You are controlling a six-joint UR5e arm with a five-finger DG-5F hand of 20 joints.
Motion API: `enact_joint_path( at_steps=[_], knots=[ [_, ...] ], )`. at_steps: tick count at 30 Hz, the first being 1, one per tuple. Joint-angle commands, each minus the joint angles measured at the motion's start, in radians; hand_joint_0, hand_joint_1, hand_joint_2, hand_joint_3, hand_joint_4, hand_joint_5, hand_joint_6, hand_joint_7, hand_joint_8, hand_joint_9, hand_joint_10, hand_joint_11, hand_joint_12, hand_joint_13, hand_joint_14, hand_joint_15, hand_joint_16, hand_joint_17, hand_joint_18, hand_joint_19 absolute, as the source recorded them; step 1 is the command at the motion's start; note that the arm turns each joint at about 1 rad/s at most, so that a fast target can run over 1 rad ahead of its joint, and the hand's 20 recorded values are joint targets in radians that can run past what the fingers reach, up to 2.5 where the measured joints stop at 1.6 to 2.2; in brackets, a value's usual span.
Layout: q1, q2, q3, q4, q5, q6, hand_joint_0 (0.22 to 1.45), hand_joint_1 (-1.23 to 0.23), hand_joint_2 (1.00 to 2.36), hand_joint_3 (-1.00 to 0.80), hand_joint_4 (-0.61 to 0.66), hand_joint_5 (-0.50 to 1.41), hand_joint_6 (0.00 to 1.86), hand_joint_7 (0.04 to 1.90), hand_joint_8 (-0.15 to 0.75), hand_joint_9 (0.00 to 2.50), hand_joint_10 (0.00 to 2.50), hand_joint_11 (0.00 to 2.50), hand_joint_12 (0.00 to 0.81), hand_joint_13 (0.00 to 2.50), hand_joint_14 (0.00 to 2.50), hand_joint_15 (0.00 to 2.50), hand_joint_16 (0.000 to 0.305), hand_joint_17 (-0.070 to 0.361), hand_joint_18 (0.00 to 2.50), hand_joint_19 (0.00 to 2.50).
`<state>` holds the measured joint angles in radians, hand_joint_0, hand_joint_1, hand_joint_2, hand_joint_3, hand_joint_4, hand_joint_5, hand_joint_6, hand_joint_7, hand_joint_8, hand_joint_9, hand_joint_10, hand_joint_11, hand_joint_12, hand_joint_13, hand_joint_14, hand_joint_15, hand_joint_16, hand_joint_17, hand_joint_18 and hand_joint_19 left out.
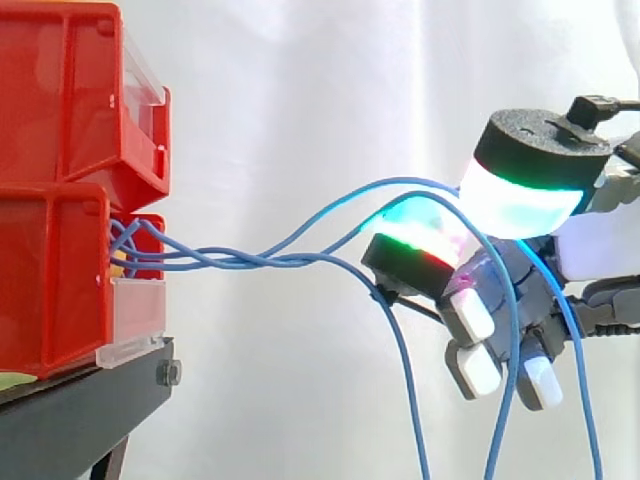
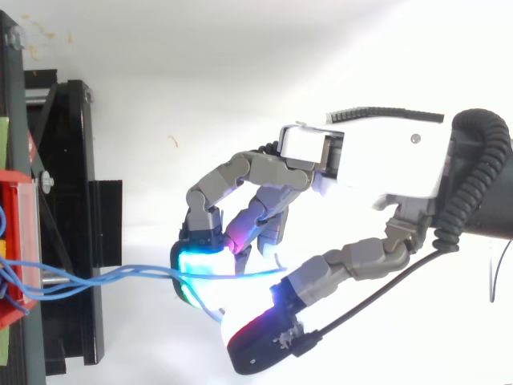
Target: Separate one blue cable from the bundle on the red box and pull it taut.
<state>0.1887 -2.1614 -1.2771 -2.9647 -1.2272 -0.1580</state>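
A bundle of thin blue cables (image 1: 240, 260) comes out of the front of the lower red bin (image 1: 50, 290) and runs twisted to the right. My hand (image 1: 515, 275) hangs to the right of the bins, well clear of them. Its fingers are curled, and two glowing pads pinch one blue cable (image 1: 350, 195) that arcs up out of the bundle. In the top view that cable (image 2: 240, 275) passes between a cyan fingertip (image 2: 200, 261) and the thumb pad (image 2: 252, 333) of the hand (image 2: 377, 160). It still curves and is not straight. The other cables droop below the hand (image 1: 410, 400).
A second red bin (image 1: 60, 90) is stacked on the lower one. Both stand on a black stand (image 1: 70, 410) at the left edge, also seen from above (image 2: 68, 160). A white curtain hangs behind.
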Motion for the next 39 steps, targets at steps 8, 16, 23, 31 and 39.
enact_joint_path(
  at_steps=[8,16,23,31,39],
  knots=[
    [0.0,0.0,-0.001,0.0,0.0,0.0,0.51,-0.41,1.0,-0.5,0.13,-0.12,0.85,1.1,0.378,0.96,0.01,0.58,0.401,0.96,0.01,0.5,0.049,0.111,1.04,0.56],
    [0.0,0.0,-0.001,0.0,0.0,0.0,0.56,-0.5,1.01,-0.35,0.13,-0.12,0.83,1.1,0.378,0.96,0.01,0.57,0.403,0.95,0.01,0.5,0.049,0.11,1.02,0.58],
    [0.0,0.0,0.001,0.0,0.0,0.0,0.56,-0.68,1.01,-0.18,0.17,-0.13,0.84,1.06,0.421,0.97,0.01,0.58,0.447,1.0,0.01,0.48,0.058,0.131,1.12,0.5],
    [0.0,0.0,-0.001,0.001,0.003,-0.003,0.58,-0.78,1.01,-0.09,0.17,-0.15,0.88,1.06,0.417,0.95,0.01,0.59,0.444,1.0,0.01,0.48,0.058,0.129,1.13,0.49],
    [0.0,0.002,-0.001,-0.002,0.0,0.0,0.6,-0.79,1.01,0.0,0.06,-0.15,0.89,1.11,0.406,0.96,0.01,0.62,0.429,0.99,0.01,0.47,0.055,0.123,1.11,0.48]
  ],
)
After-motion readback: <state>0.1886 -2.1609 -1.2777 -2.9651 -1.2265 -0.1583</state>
